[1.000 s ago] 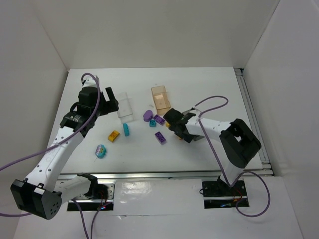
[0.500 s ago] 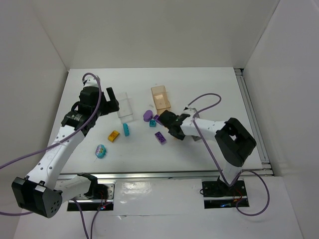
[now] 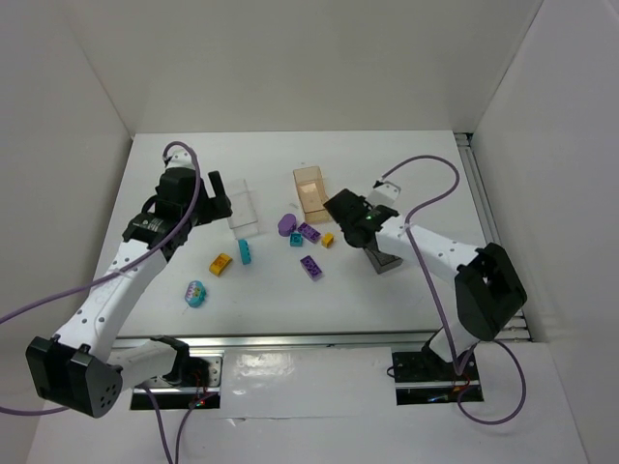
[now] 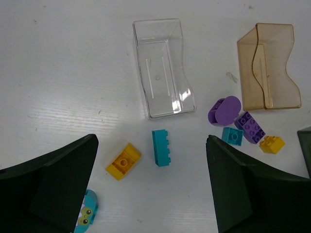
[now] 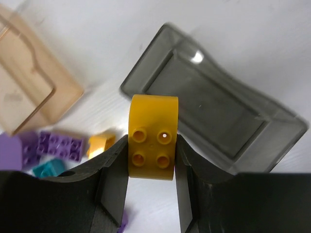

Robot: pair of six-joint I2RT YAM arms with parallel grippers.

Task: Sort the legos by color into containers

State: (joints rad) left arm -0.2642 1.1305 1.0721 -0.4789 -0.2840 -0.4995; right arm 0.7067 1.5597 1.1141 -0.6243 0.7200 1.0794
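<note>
My right gripper (image 5: 150, 151) is shut on a yellow brick (image 5: 151, 116), held above the table over the back left corner of the dark grey bin (image 5: 214, 111). From above, this gripper (image 3: 350, 215) hangs between the orange bin (image 3: 311, 191) and the dark bin (image 3: 385, 257). My left gripper (image 4: 150, 141) is open and empty, high over a teal brick (image 4: 161, 148) and a yellow brick (image 4: 123, 161), near the clear bin (image 4: 163, 73). A pale teal oval piece (image 3: 195, 293) lies at the front left.
A round purple piece (image 4: 225, 110), a small teal brick (image 4: 233, 136), a purple brick (image 4: 250, 127) and a small yellow brick (image 4: 271, 144) cluster in front of the orange bin (image 4: 267, 68). Another purple brick (image 3: 311, 267) lies nearer the front. All three bins look empty.
My right gripper has shut on the yellow brick, then lifted it back and to the right, uncovering the dark bin. The left arm has barely moved.
</note>
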